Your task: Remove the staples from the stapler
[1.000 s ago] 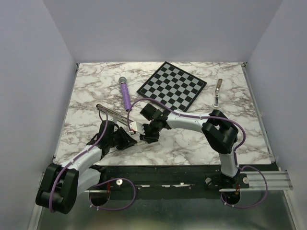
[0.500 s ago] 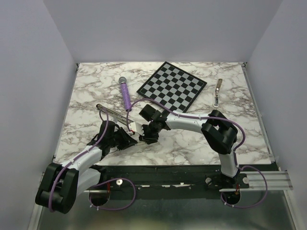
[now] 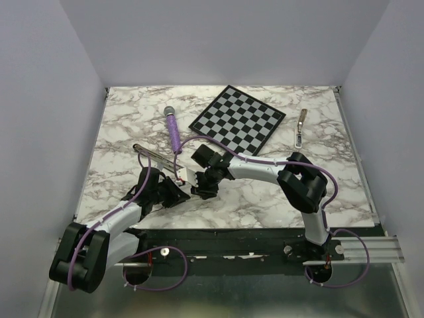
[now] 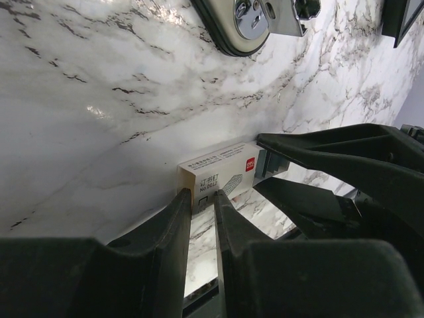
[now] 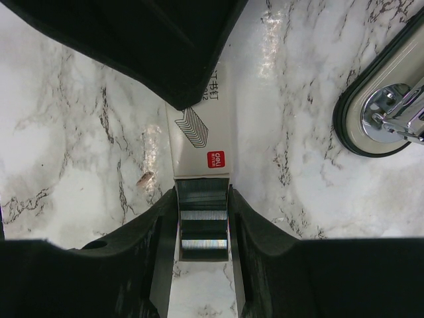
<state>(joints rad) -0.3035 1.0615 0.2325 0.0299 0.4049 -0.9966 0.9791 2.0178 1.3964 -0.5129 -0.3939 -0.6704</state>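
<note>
We found the stapler (image 3: 156,158) lying flat on the marble table (image 3: 265,199), left of centre, just far of both grippers. The left gripper (image 4: 202,199) was clamped on a white staple box (image 4: 222,173). The right gripper (image 5: 203,212) was clamped on its inner tray (image 5: 203,228), which protruded from the box.

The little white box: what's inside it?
Shiny staple strips show in its dark tray, held by the right gripper. The white sleeve hides whatever lies further in.
</note>
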